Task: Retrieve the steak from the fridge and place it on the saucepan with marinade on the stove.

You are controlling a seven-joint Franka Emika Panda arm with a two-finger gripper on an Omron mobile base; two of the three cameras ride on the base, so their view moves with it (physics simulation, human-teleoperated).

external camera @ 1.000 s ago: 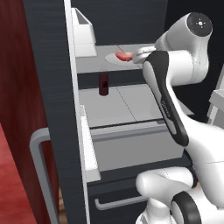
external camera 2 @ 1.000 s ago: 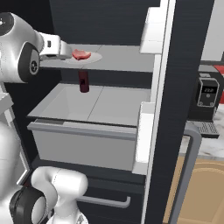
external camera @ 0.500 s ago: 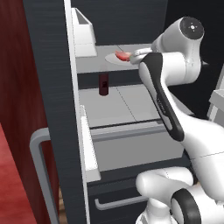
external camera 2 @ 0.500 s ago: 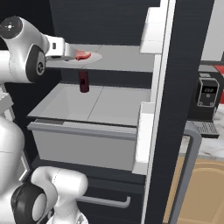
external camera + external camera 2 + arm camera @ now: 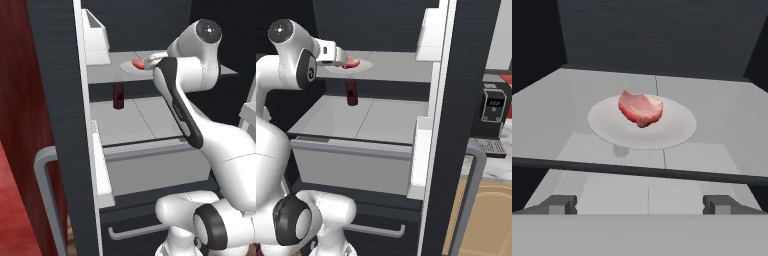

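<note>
Looking into the open fridge, we take its upper shelf as our landmark. The steak lies on a white plate that sits on this shelf, roughly at the middle of its width. In the hand view the plate is ahead of the gripper, past the shelf's dark front edge, and the meat rests slightly toward the far side of the plate. The two finger tips stand wide apart at the bottom of that view, with nothing between them, so the gripper is spread open and holds nothing.

From the left base view the hand reaches in at shelf height, just beside the steak; we cannot tell whether it touches the plate. Below the shelf a small dark red can stands upright on the next level, and under that a light grey bin is pushed in.
</note>
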